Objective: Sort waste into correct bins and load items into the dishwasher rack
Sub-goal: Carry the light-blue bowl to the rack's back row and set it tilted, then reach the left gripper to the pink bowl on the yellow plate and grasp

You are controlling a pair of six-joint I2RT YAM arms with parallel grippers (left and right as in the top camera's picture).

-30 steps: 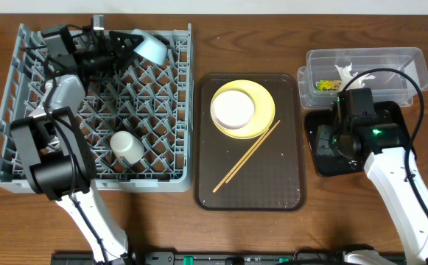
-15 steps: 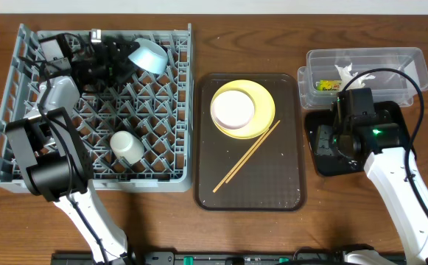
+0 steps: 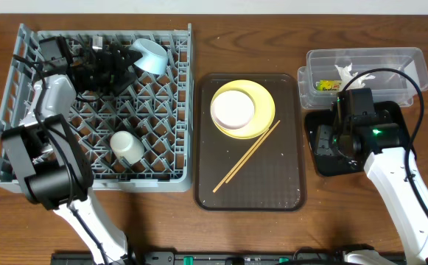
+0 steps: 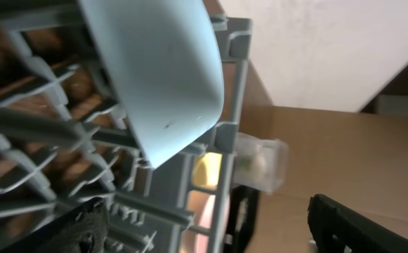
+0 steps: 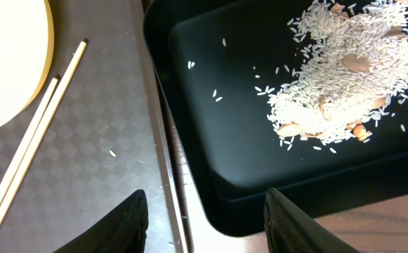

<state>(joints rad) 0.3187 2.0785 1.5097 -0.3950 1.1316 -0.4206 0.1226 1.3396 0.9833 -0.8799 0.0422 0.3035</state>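
Note:
The light blue bowl [image 3: 149, 55] leans on its side among the pegs at the back of the grey dishwasher rack [image 3: 171, 158]; it also shows in the left wrist view [image 4: 168, 77]. My left gripper [image 3: 120, 62] is open just left of the bowl, not holding it. A small white cup [image 3: 127, 146] lies in the rack. The white bowl [image 3: 233, 108] sits on the yellow plate [image 3: 267, 110], with the chopsticks [image 3: 247, 157] beside them. My right gripper [image 5: 204, 225] is open and empty over the black tray [image 5: 211, 126], which holds the food scraps [image 5: 344, 77].
The plate and chopsticks lie on a dark brown serving tray [image 3: 280, 188] between the rack and the bins. The clear tub [image 3: 412, 62] at the back right holds white tissue [image 3: 350, 72] and the green-and-yellow wrapper [image 3: 325, 85]. The black tray [image 3: 320, 163] lies below it.
My left gripper set the blue bowl down into the rack's back rows, let go of it and drew back slightly toward me. The right arm has not moved.

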